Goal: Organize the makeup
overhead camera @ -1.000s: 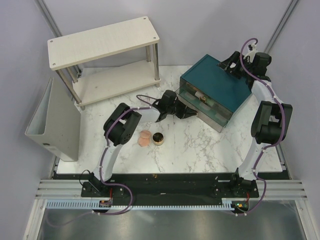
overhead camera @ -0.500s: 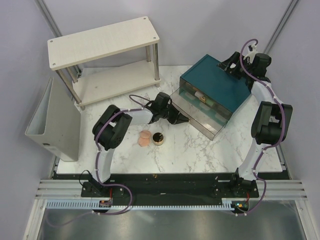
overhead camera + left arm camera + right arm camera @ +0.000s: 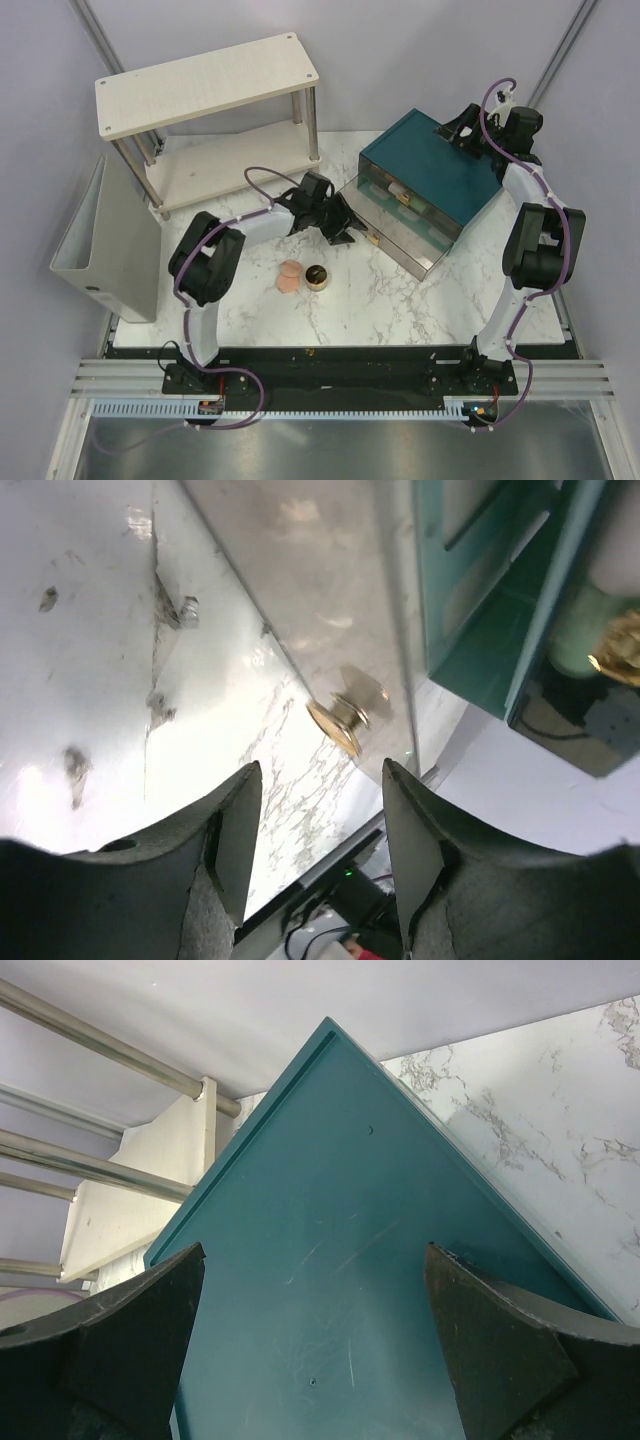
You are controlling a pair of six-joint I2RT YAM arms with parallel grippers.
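**Entry: drawer drawn out, loose makeup awaiting stowage**

- Left pincer (image 3: 345, 228): jaws moderately apart and empty. In the wrist view the gold knob (image 3: 340, 725) sits just ahead of the gap, untouched.
- Right pincer (image 3: 312, 1260): jaws wide, holding nothing, set over the far corner of the teal box (image 3: 430, 172) at one o'clock on the surface (image 3: 380, 300).
- Drawer (image 3: 400, 238): stands pulled out toward seven o'clock from the box, its front just beside the left pincer.
- Sponge (image 3: 289, 277) and pot (image 3: 317, 277): side by side, almost touching, on the bare surface at seven o'clock from the left pincer and well apart from the drawer.
- Mint-green piece (image 3: 578, 630): seen inside the box, beside a gold fitting.

Handling note (judgement): the opening step looks done and fetching comes next.
- Back the left pincer clear of the knob before swinging, so the drawer is not nudged shut.
- Descend squarely over the pot, the nearer item.
- Widen enough to span its rim, and avoid shoving the sponge.
- Leave the right pincer bracing the box.
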